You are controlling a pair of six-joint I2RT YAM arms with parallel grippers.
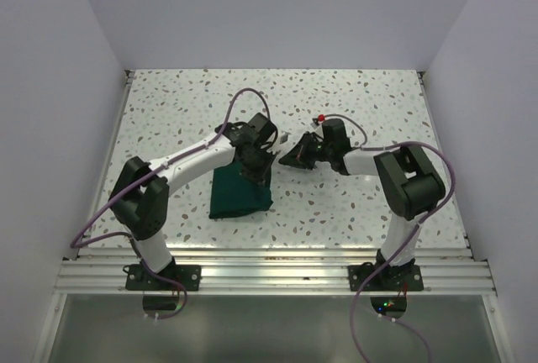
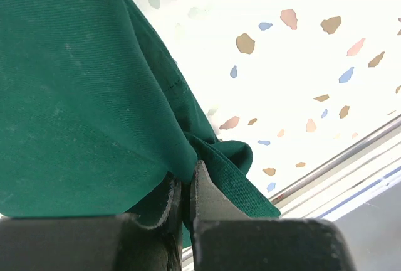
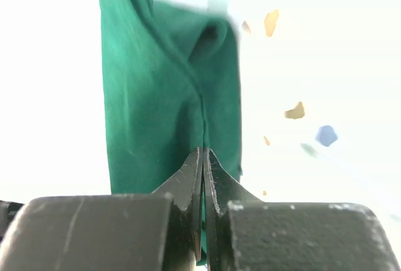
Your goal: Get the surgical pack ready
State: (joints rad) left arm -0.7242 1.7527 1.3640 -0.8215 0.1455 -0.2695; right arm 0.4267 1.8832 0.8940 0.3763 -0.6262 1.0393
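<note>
One drape (image 1: 239,199): dark green cloth, gathered into a compact bundle on the speckled table (image 1: 168,111), between the two arms and nearer the left one.
Left gripper (image 2: 188,174): clenched on a fold at the drape's edge, with cloth bunched between the closed jaws.
Right gripper (image 3: 203,155): clenched as well, but holding nothing, with the same cloth lying just beyond its fingertips.
Progress: the drape is down to a small bundle and both arms are working on it. I judge the folding or wrapping to be in hand but not finished.
Contents of bundle: cannot be told, as nothing shows through the cloth.
Outstanding: the left grip to be let go, and the bundle left closed and squared.
Count, present: one drape, two arms, two grippers, only the left grasping cloth.
Count, absent: no steel tray, gauze squares, scissors or forceps in any view.
</note>
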